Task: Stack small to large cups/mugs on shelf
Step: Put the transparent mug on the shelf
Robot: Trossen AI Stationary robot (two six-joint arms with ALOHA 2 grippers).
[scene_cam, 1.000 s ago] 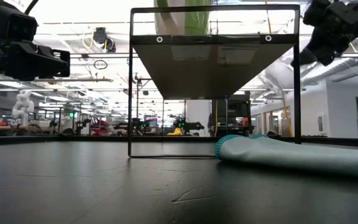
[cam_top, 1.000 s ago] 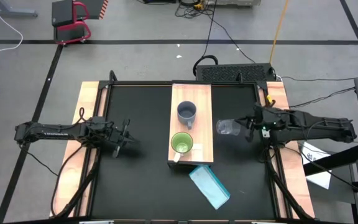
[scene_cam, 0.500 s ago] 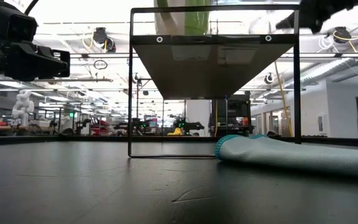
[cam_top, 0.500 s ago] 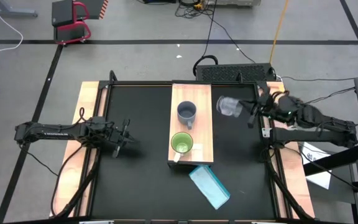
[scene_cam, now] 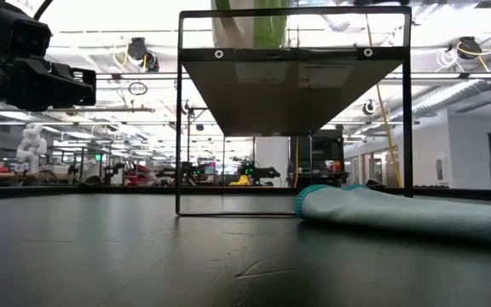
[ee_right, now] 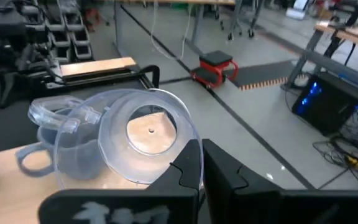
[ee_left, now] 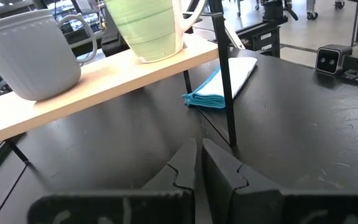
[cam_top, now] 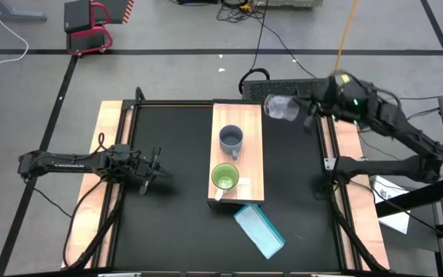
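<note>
The clear glass cup (cam_top: pixel 283 108) hangs in the air in my right gripper (cam_top: pixel 308 115), beside the far end of the shelf (cam_top: pixel 251 165). In the right wrist view the cup (ee_right: pixel 123 143) fills the space in front of that gripper (ee_right: pixel 201 165). The grey-blue mug (cam_top: pixel 231 140) and the green mug (cam_top: pixel 224 178) stand upright on the light-wood shelf; they also show as grey mug (ee_left: pixel 30 56) and green mug (ee_left: pixel 145 28). My left gripper (cam_top: pixel 156 165) waits shut over the table's left part, touching nothing. My right gripper pinches the glass cup's rim (ee_right: pixel 188 140) between its two fingers, coming level from the table's right side. The cup is lifted clear and lies on its side, mouth toward the gripper, base (ee_right: pixel 151 130) pointing away toward the left.
A light-blue folded cloth (cam_top: pixel 260 229) lies on the table by the shelf's near right corner, seen also as cloth (scene_cam: pixel 399 213). The shelf stands on thin black legs (scene_cam: pixel 178 111). Bare black table lies left and right of the shelf.
My right gripper has carried the glass cup toward the table's far edge and upward, from beside the shelf's middle to beside its far end, rising out of the low view. The cup has stayed on its side in the hold.
</note>
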